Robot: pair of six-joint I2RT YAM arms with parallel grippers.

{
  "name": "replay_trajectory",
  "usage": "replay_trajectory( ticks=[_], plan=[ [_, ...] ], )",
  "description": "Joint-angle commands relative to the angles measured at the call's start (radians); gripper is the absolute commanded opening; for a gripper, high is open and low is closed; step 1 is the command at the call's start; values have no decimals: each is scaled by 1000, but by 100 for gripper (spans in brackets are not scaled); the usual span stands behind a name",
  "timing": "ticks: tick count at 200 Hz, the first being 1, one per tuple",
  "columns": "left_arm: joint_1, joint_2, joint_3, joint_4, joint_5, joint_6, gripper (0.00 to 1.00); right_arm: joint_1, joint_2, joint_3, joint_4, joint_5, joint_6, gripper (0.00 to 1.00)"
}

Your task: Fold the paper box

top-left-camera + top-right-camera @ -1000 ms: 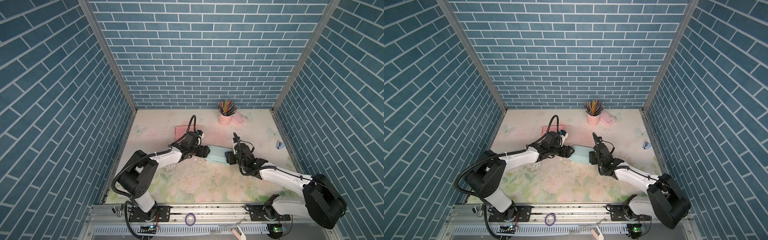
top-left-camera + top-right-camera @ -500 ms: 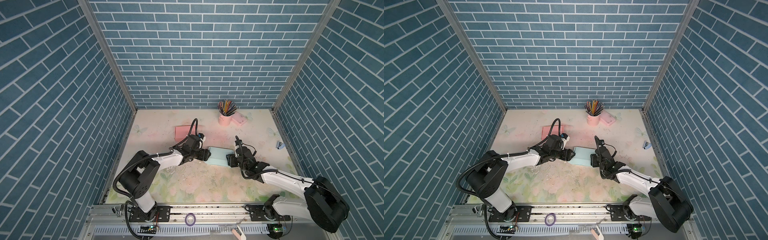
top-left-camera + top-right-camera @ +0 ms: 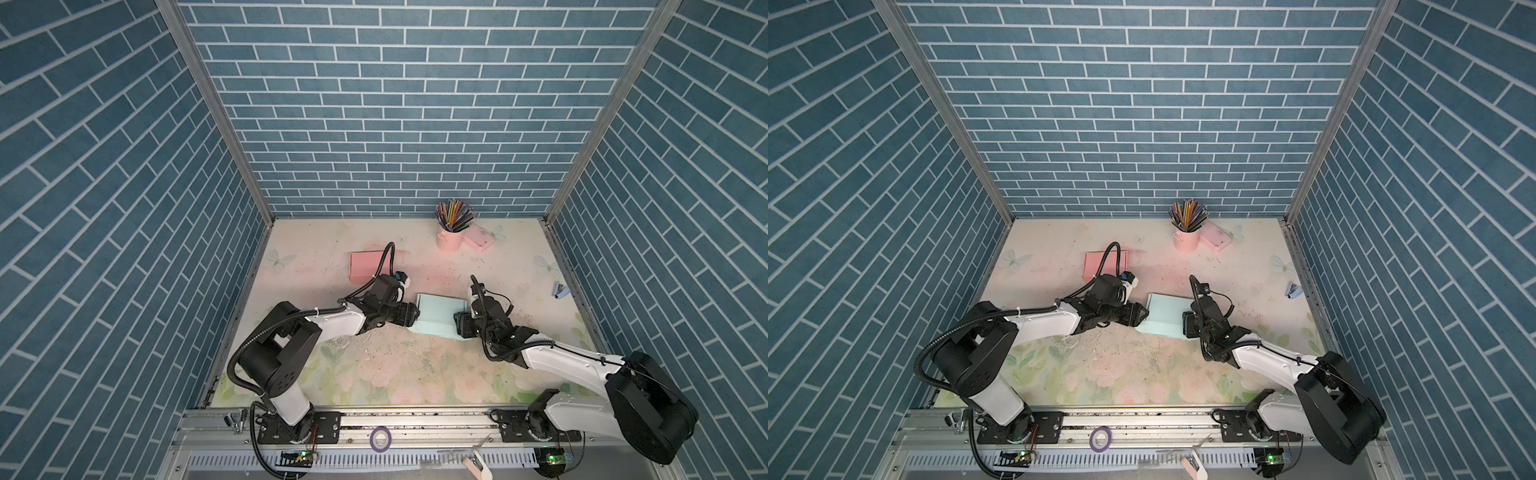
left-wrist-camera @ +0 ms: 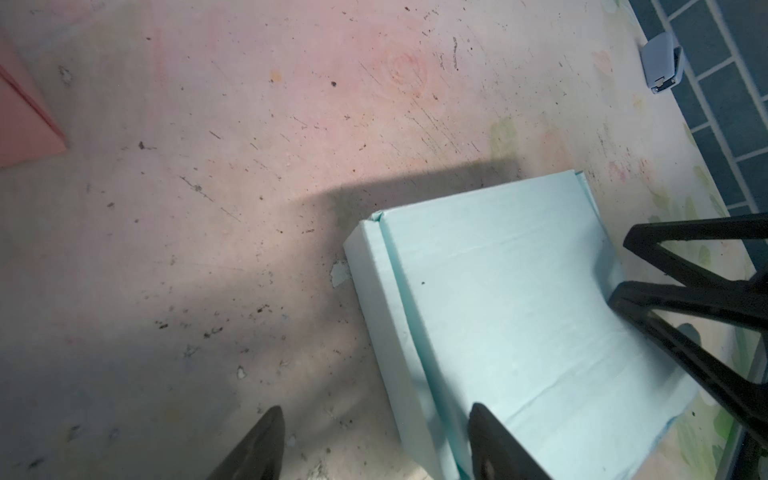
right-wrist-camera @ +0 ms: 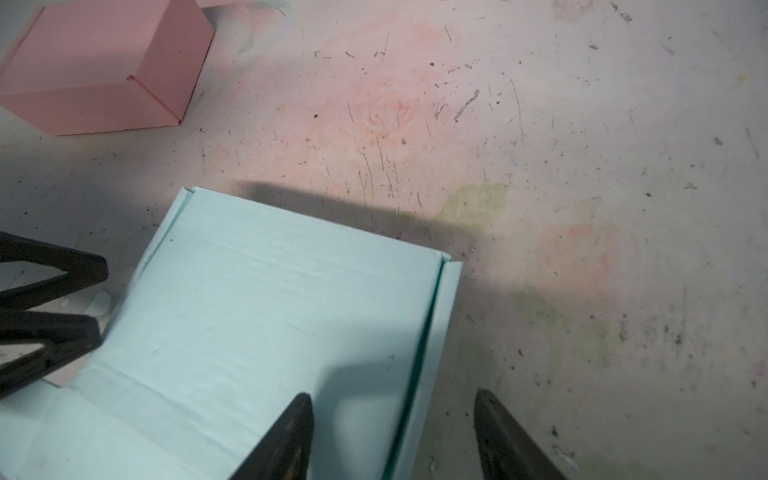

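Both top views: 2 arms, 2 grippers, 2 boxes, 1 cup, 1 case, 1 stapler. The blue box (image 3: 438, 316) (image 3: 1165, 318) lies mid-table (image 3: 374, 365), partly folded, between the two tools. The left gripper (image 3: 415, 312) (image 3: 1144, 312) is at its left end and the right gripper (image 3: 459, 324) (image 3: 1185, 324) at its right end. The pink box (image 3: 365, 266) (image 3: 1096, 264) sits behind the left arm. The pink cup (image 3: 449, 240) (image 3: 1185, 241) full of pencils stands at the back, with the pink case (image 3: 478, 241) (image 3: 1214, 241) just beside it. The stapler (image 3: 559, 289) (image 3: 1293, 289) is near the right wall. Left wrist view: the left gripper (image 4: 374, 419) has its jaws apart, straddling the raised side wall of the blue box (image 4: 519, 311), one finger over the table and one over the box, not pinching. The right gripper (image 4: 623, 266) shows at the far end, the stapler (image 4: 663, 62) beyond, and a corner of the pink box (image 4: 25, 124) at the edge. Right wrist view: the right gripper (image 5: 395, 407) also has its jaws apart across the other side wall of the blue box (image 5: 270, 299), no squeeze visible. The left gripper (image 5: 102, 299) is opposite, and the pink box (image 5: 104, 70) is closed. Compared with a second ago, both grippers sit slightly nearer the front along the box ends. The blue box has barely shifted, and the pink box, cup, case and stapler are unchanged.
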Motion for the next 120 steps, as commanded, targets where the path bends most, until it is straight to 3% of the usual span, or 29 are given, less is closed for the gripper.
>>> replay_trajectory(
  ticks=[1,120],
  plan=[
    [-7,25,-17,1,-15,-6,69,-3,27,-10,-18,13,49,62],
    [-7,23,-19,11,-5,-4,68,-3,46,2,-23,12,52,61]
  ],
)
